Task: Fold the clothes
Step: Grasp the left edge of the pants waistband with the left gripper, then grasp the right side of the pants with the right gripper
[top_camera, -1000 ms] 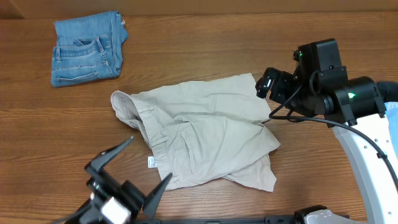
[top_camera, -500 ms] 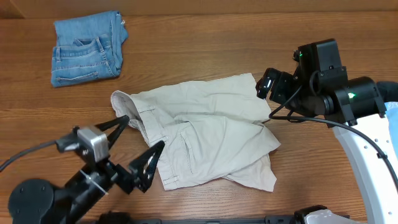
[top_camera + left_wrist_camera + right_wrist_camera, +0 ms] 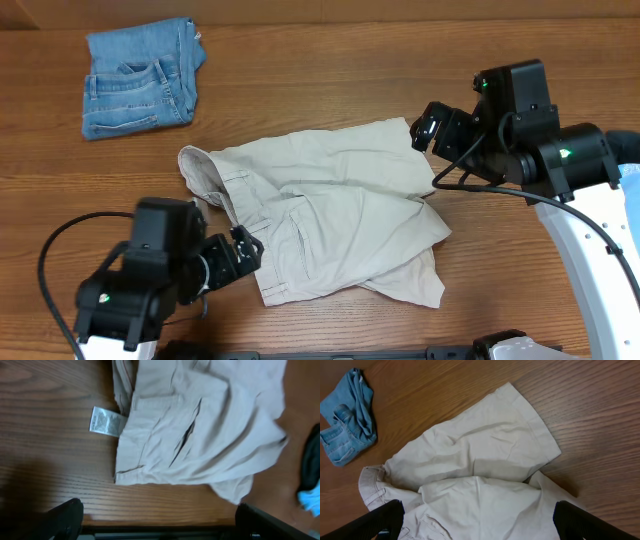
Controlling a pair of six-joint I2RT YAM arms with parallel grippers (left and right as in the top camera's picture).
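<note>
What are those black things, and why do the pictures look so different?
They are two robot arms at a wooden table. One picture looks down from above; the other two come from small cameras on each wrist. The black shapes at the bottom corners of the wrist pictures are the left fingers and the right fingers, both spread open, holding nothing. On the table lie crumpled beige shorts and, apart from them, a folded blue denim piece. The arms are meant to fold the clothes.

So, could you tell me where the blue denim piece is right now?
In the overhead view, the denim piece lies at the far left corner of the table, well apart from the beige shorts spread in the middle.
</note>
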